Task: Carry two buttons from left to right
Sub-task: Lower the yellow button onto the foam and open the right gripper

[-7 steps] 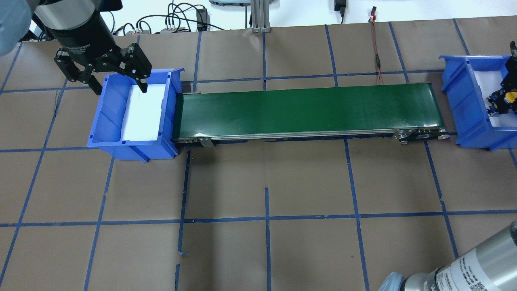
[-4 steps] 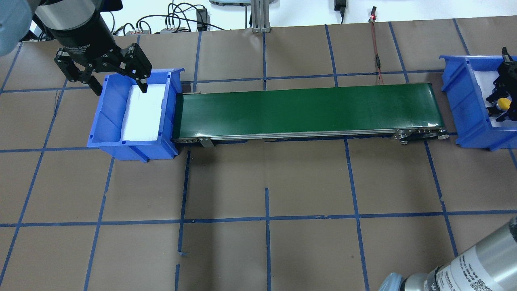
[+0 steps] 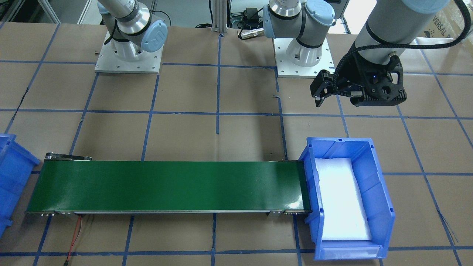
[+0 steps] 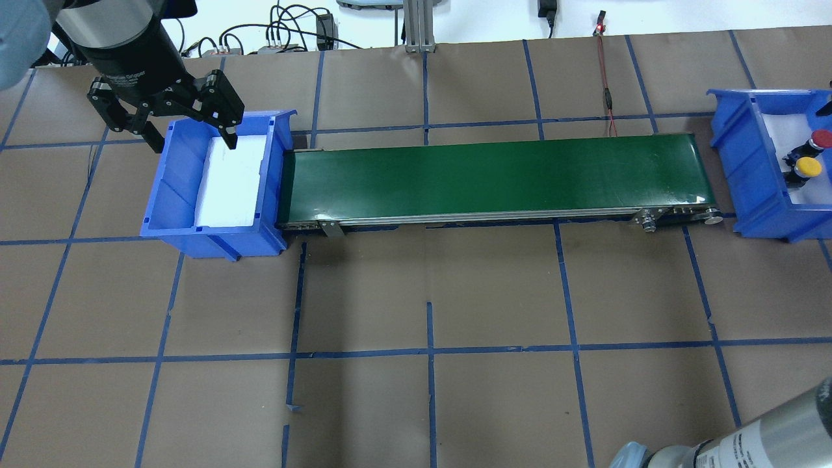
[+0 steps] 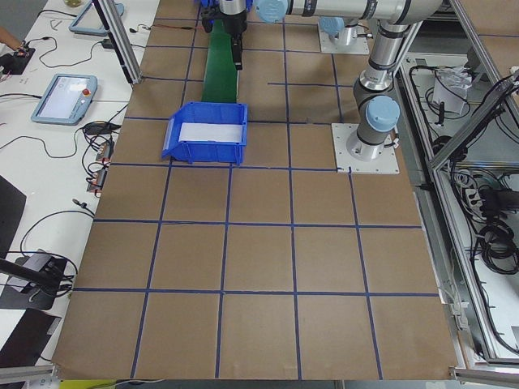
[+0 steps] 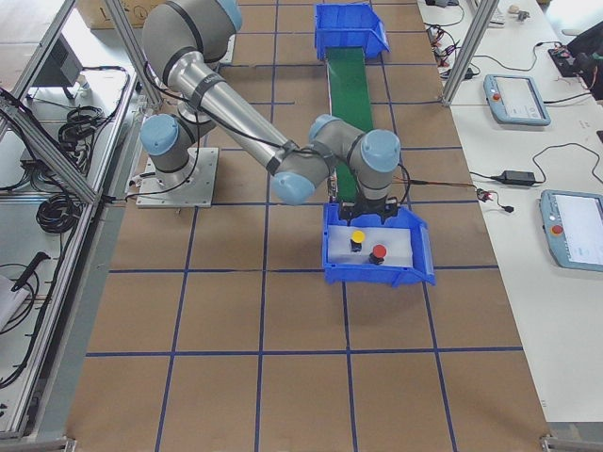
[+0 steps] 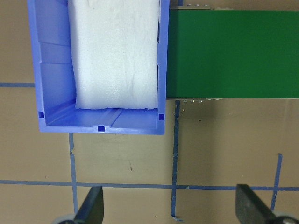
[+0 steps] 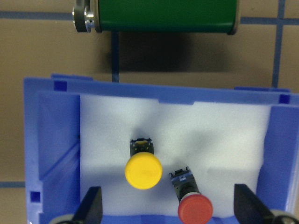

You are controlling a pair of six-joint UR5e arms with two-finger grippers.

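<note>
Right wrist-mounted: yellow button point(image 8: 143, 171), red button point(image 8: 195, 210) lie between spread, empty right fingers point(image 8: 91, 207); left fingers point(image 7: 93, 207) spread — empty

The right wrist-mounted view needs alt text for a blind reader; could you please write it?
A yellow button and a red button sit apart on white foam in a blue bin, just past a green conveyor belt.

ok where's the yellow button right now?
Overhead view, far right: the yellow button sits on the white foam in the right-hand blue bin, beside the red button, past the end of the conveyor.
</note>
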